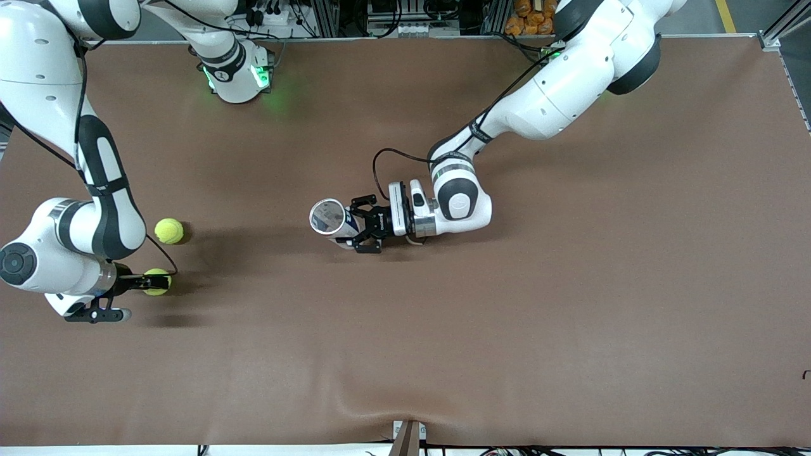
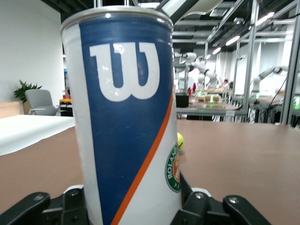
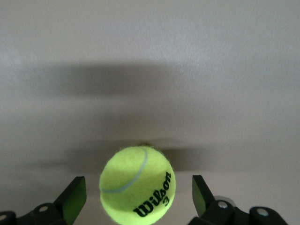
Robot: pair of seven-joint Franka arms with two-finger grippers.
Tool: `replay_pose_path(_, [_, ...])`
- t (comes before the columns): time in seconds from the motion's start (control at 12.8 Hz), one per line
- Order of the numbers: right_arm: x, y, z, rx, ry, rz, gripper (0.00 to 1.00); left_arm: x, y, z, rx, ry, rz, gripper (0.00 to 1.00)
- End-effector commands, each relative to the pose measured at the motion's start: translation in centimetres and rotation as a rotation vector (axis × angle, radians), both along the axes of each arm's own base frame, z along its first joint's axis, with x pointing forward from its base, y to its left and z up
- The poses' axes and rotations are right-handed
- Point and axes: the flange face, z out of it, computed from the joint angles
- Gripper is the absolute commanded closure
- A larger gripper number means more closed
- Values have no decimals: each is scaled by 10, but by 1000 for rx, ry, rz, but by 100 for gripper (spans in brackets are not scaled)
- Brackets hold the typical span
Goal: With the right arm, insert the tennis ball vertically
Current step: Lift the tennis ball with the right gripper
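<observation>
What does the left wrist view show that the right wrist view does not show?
Only the left wrist view shows the upright Wilson tennis ball can, gripped low by the left gripper, and another tennis ball lying on the table. Only the right wrist view shows the Wilson 3 tennis ball between the open fingers of the right gripper. Both views show the brown table.

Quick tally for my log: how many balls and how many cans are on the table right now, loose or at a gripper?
Balls: 2, one loose on the table, one between the right gripper's open fingers.
Cans: 1, upright, in the left gripper.
Total: 3.
</observation>
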Motion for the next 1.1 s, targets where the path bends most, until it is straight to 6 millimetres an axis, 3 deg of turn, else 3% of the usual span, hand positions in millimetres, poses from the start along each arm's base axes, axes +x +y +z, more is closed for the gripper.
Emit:
replay_pose_path(0.0, [-5,-1,-12,11,21,8,0,0,-2,-21,-58,-36,28,39])
replay_pose_path(0.16, [-6,0,-17,12,30,8,0,-18,-15,-35,-88,-3,17,39])
replay_pose_path(0.31, [-7,0,-21,15,36,7,0,-17,-13,-40,-70,-16,23,39])
replay_pose_path(0.39, [-7,0,-21,15,36,7,13,-18,-15,-39,-74,-15,24,39])
replay_pose_path(0.47, [-7,0,-22,14,36,7,34,-23,-19,-39,-75,-11,18,39])
replay_pose_path(0.55, [-7,0,-22,15,37,5,48,-27,-22,-42,-75,1,25,38])
replay_pose_path(0.71, [-6,1,-21,16,34,5,57,-27,-18,-53,-37,-12,29,39])
replay_pose_path(0.86, [-5,-3,-5,15,20,2,57,-27,-18,-54,-35,-13,28,39])
replay_pose_path(1.02, [-5,-14,36,23,1,-22,57,-27,-17,-55,-34,-14,28,39])
